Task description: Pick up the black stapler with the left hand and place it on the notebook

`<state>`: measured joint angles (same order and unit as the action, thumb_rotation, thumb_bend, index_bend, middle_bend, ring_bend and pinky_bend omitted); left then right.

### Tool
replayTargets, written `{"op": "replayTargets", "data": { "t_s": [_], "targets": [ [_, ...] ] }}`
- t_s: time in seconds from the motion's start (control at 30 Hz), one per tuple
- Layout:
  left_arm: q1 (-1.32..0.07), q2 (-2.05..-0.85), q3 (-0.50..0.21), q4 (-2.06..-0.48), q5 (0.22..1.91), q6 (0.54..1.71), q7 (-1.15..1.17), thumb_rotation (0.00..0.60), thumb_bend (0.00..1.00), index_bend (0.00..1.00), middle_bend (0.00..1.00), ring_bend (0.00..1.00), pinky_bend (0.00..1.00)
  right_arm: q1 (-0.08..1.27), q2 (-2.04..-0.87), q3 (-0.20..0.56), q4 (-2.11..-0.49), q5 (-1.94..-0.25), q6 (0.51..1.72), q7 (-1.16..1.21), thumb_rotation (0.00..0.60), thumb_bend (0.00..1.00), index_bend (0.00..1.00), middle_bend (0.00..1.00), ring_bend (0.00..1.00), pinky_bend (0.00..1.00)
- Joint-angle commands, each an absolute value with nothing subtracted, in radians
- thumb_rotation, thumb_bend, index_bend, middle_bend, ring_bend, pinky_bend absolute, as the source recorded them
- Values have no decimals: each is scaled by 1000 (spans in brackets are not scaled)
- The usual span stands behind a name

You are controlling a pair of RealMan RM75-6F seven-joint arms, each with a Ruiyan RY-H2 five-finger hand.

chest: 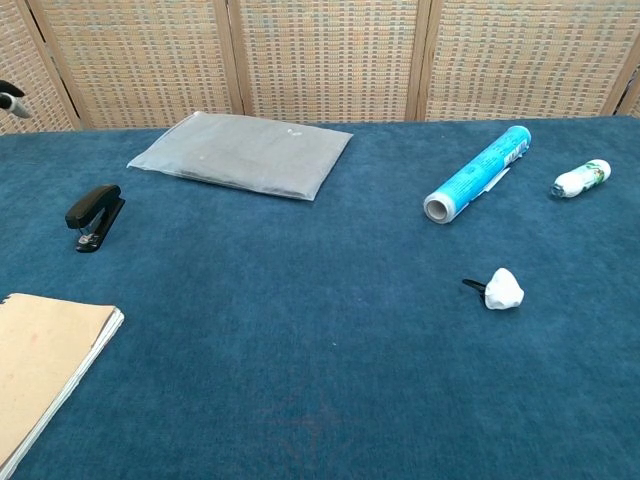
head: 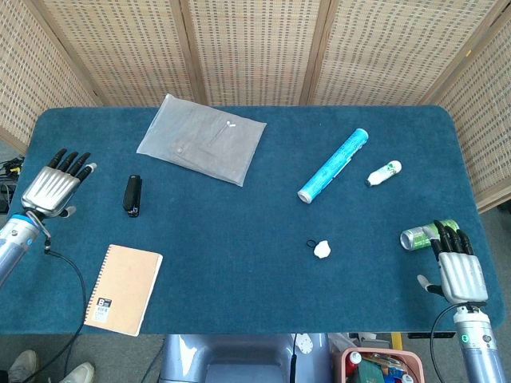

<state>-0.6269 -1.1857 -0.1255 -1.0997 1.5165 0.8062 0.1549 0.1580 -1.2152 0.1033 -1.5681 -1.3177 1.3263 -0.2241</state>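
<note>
The black stapler [head: 132,195] [chest: 93,216] lies flat on the blue table [head: 239,239], left of centre. Nearer the front edge lies the tan spiral notebook [head: 123,289] [chest: 45,366], closed. My left hand [head: 57,184] hovers at the table's left edge, to the left of the stapler and apart from it, fingers spread and holding nothing. In the chest view only a fingertip [chest: 10,99] of it shows, at the upper left. My right hand [head: 457,267] stays open at the front right corner, empty.
A grey plastic mailer [head: 202,138] lies behind the stapler. A blue roll [head: 333,165], a small white bottle [head: 384,172] and a white clip-like item [head: 321,248] sit to the right. A green can [head: 423,234] lies just beyond my right hand.
</note>
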Motion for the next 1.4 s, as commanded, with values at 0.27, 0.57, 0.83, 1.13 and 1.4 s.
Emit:
{"op": "replayTargets", "data": {
  "t_s": [0.27, 0.57, 0.83, 1.13, 1.4],
  "targets": [
    [-770, -1387, -33, -813, 1647, 734, 3, 600, 171, 98, 0, 0, 0, 152, -1225, 117, -1526, -1276, 1325, -214, 600, 173, 0, 0, 0, 0],
    [-826, -1475, 27, -696, 1696, 712, -77, 600, 171, 98, 0, 0, 1, 146, -1229, 126, -1497, -1268, 1336, -184, 600, 173, 0, 0, 0, 0],
    [-856, -1522, 60, -661, 1719, 712, -92, 600, 170, 98, 0, 0, 10, 146, -1229, 128, -1487, -1266, 1332, -167, 600, 172, 0, 0, 0, 0],
    [-862, -1553, 86, -615, 1712, 701, -108, 600, 178, 183, 10, 0, 69, 144, -1226, 130, -1487, -1267, 1337, -159, 600, 173, 0, 0, 0, 0],
    [-860, -1590, 106, -564, 1709, 705, -129, 600, 226, 313, 114, 7, 149, 145, -1229, 130, -1484, -1266, 1337, -161, 600, 173, 0, 0, 0, 0]
  ]
}}
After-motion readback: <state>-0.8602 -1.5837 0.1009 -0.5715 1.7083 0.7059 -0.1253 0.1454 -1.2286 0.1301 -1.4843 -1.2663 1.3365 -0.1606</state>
